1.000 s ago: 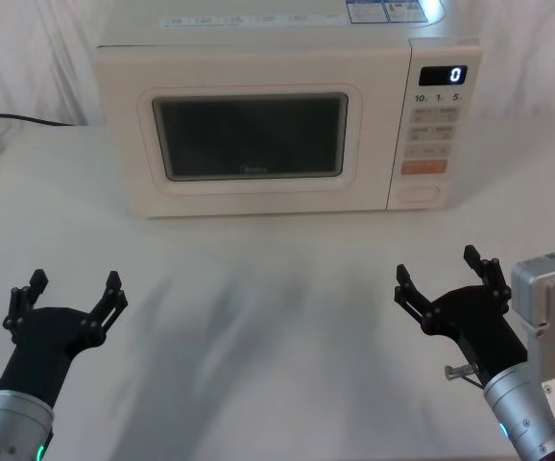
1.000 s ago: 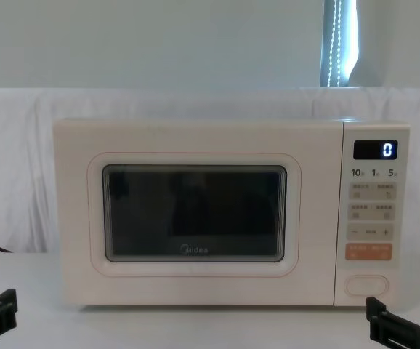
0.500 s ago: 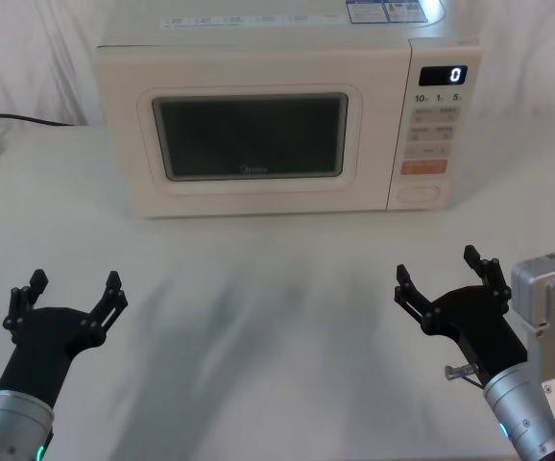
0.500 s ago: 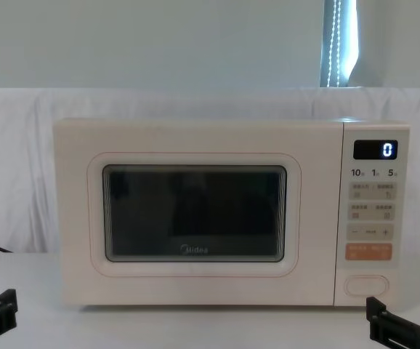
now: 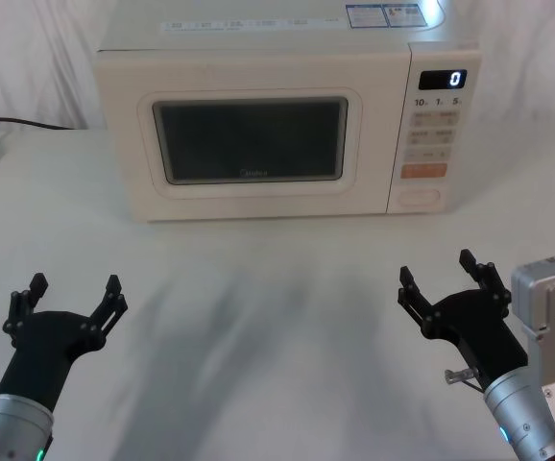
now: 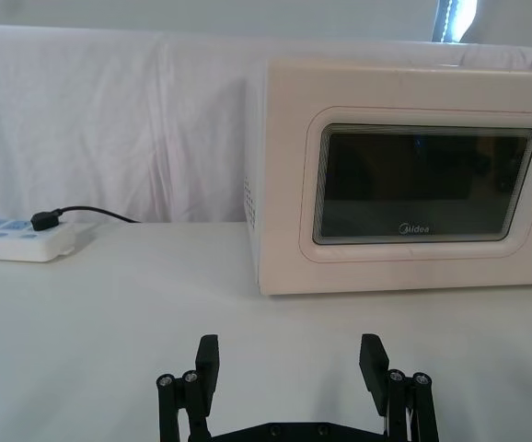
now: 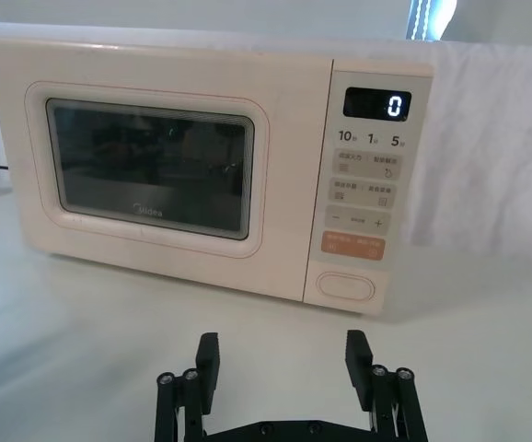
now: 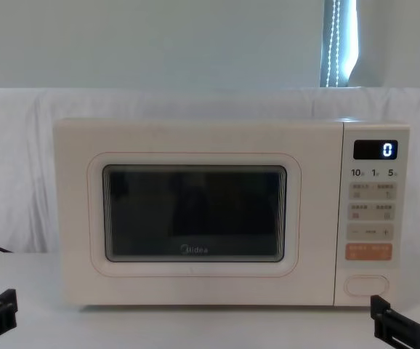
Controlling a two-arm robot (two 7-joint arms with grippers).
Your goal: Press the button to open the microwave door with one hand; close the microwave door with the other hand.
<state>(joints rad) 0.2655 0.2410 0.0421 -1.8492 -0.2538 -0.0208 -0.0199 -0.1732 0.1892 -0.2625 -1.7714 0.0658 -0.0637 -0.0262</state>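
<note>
The cream microwave stands at the back of the table with its door (image 5: 251, 144) (image 8: 194, 216) (image 6: 422, 184) (image 7: 146, 166) shut flat against the body. The cream pill-shaped button (image 5: 420, 197) (image 8: 366, 285) (image 7: 345, 285) sits lowest on the control panel, under the orange key. My left gripper (image 5: 64, 301) (image 6: 290, 368) hovers open near the table's front left, far from the door. My right gripper (image 5: 446, 280) (image 7: 283, 364) is open at the front right, well short of the button and roughly in line with it.
A white power strip (image 6: 19, 241) with a black cable (image 5: 18, 123) lies left of the microwave. The white-clothed table (image 5: 277, 279) lies bare between the grippers and the microwave. The display (image 5: 444, 78) reads 0.
The right gripper has stayed in place and so has the left one. The microwave door stays shut.
</note>
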